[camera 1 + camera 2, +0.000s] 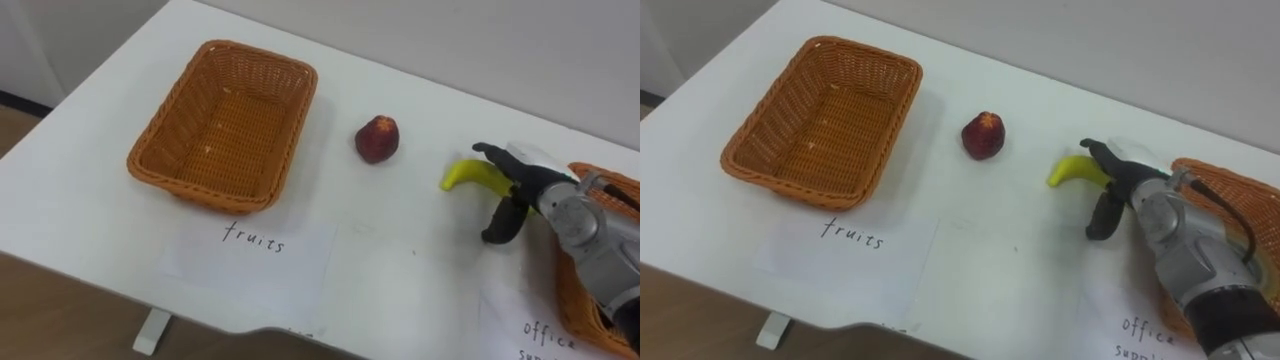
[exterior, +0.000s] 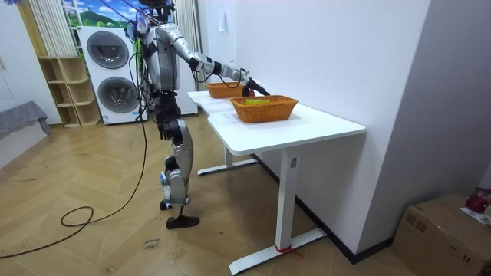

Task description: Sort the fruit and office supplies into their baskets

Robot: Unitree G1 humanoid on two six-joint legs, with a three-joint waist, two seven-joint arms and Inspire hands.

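The right hand covers one end of the curved yellow banana. The orange woven wicker basket at the right and the white paper label before it are cut by the edge.

A white table on white legs stands against a plain white wall. The floor is herringbone wood (evenly lit). Two stacked washing machines stand beside open wooden shelves; a cardboard box sits at the room view's right.

Black fingers on right hand. Forearm silver-grey, rounded, thin dark cable along it. Torso, legs silver-grey, black joints.
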